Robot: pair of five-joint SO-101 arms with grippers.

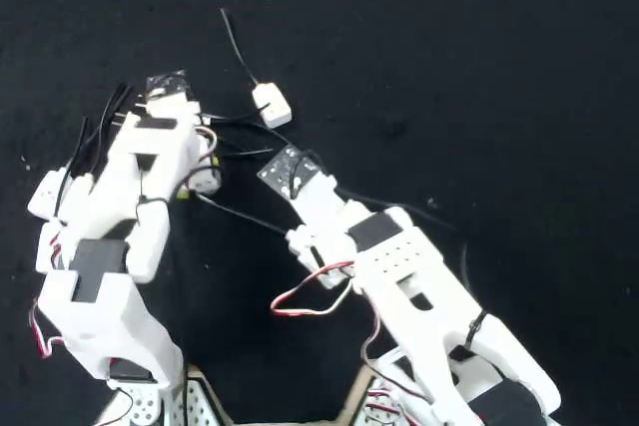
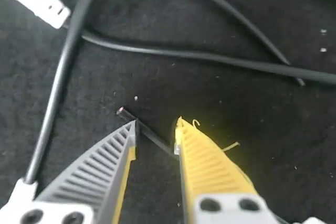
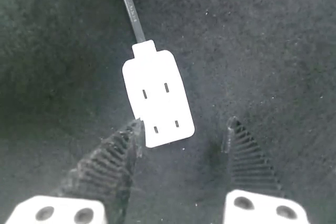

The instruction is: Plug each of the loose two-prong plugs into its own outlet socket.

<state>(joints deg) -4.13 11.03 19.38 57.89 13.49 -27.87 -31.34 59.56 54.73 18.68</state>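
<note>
You have two arms working over the black mat (image 1: 499, 97), and one white outlet socket (image 3: 157, 98) shows clearly (two pairs of slots, cord leading off). Your right gripper (image 3: 184, 129) stands wide open at its near end, one fingertip touching its edge, grasping nothing. Your left gripper (image 2: 156, 127) is partly open, and a thin black wire (image 2: 149, 135) runs between its tips, unclamped.

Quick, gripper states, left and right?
Left gripper: open, empty, over a thin black wire.
Right gripper: open, empty, at the white outlet socket.
</note>
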